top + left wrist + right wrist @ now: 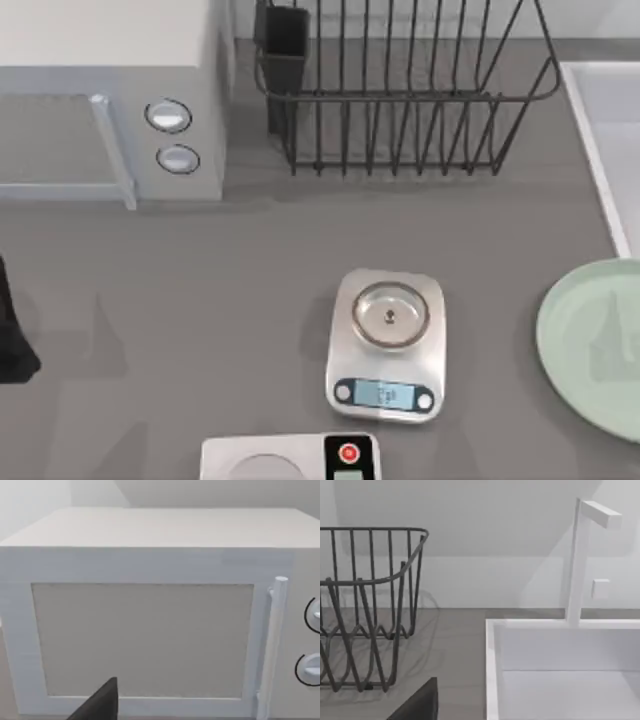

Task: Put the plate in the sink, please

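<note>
The pale mint-green plate (582,335) lies flat on the grey counter at the right edge of the top view, partly cut off by it. Behind it, at the far right, runs the pale raised rim of the sink (592,150). The right wrist view looks across the sink's rim (492,675) into its smooth inside, with a dark part of my right gripper (420,705) low in the picture. My left arm (12,330) sits parked at the table's left edge, and a dark part of my left gripper (100,705) faces the microwave.
A white microwave (100,90) fills the back left. A black wire dish rack (400,90) stands at the back middle. A steel kitchen scale (386,345) sits mid-table, with another white device (290,458) at the front edge. A white faucet (577,560) rises behind the sink.
</note>
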